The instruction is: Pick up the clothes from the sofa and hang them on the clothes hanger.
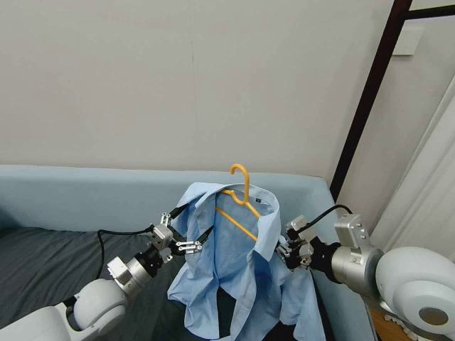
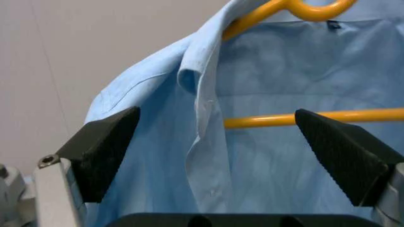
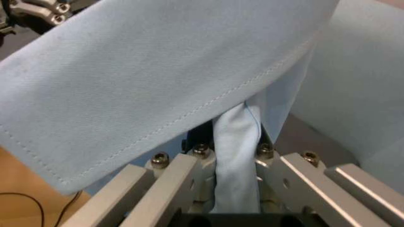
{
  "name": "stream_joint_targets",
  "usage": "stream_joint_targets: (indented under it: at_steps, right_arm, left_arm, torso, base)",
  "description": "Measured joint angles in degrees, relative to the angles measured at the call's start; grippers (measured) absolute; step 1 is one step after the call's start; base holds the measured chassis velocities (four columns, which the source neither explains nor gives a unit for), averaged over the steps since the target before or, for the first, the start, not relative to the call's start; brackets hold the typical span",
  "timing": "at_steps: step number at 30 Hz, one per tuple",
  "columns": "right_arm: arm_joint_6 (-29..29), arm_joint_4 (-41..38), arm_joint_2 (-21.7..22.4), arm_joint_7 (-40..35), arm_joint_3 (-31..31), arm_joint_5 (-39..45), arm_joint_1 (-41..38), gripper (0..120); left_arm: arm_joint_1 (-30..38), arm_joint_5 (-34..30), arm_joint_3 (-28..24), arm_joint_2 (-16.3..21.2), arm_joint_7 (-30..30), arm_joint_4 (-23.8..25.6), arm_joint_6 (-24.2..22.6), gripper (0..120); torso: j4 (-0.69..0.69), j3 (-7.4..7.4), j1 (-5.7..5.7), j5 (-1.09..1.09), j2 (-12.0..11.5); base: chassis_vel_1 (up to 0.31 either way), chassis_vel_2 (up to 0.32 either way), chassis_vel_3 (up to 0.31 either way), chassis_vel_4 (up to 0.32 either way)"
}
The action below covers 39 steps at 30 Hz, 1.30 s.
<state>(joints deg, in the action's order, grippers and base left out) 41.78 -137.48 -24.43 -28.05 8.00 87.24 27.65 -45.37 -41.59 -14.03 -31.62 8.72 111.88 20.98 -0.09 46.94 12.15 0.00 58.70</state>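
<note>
The shirt (image 1: 234, 284) is off the sofa (image 1: 71, 192) and already draped over the yellow hanger (image 1: 242, 195), so I judge the step in hand to be seating the garment on the hanger rather than picking it up.

The right hand (image 1: 284, 250) is clamped on a fold of the shirt. The right wrist view shows a strip of blue cloth pinched between its fingers, with the hem of another panel hanging just above. From that hand the shirt rises up and away toward the other arm, and its tails hang below.

The left hand (image 1: 201, 217) has its fingers spread wide apart and holds nothing. In the left wrist view the shirt's shoulder, the turned collar and the hanger's lower bar lie just ahead of it, in line with the gap between the pads. I cannot tell whether a pad touches the cloth.

The collar sits folded over on the left hand's side, and the hanger's hook stands free above both hands. The next move probably calls for the left hand to close on that shoulder and draw it squarely over the hanger's arm without tugging the shirt off.
</note>
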Motion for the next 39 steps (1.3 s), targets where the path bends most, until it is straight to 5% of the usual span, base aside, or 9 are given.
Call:
stream_joint_targets:
  at_steps: [18, 26, 39]
  right_arm:
    - [0.0, 1.1, -0.7, 0.1, 1.1, -0.1, -0.7, 2]
    - [0.0, 0.7, -0.5, 0.1, 1.1, -0.2, 0.0, 2]
    - [0.1, 0.7, -0.3, 0.1, 1.7, -0.2, 0.0, 2]
  left_arm:
    - [2.0, -0.6, -1.4, -5.1, 1.2, -3.5, -1.5, 40]
    - [2.4, -0.5, -1.4, -6.2, 0.3, -4.1, -1.1, 5]
    - [3.4, -1.1, 0.2, -4.3, 0.3, -3.3, -1.0, 0]
  torso:
    - [0.0, 0.0, 0.0, 0.0, 0.0]
    - [0.0, 0.0, 0.0, -0.01, 0.0]
    - [0.0, 0.0, 0.0, -0.01, 0.0]
  base:
    - [0.0, 0.0, 0.0, 0.0]
    - [0.0, 0.0, 0.0, 0.0]
    - [0.0, 0.0, 0.0, 0.0]
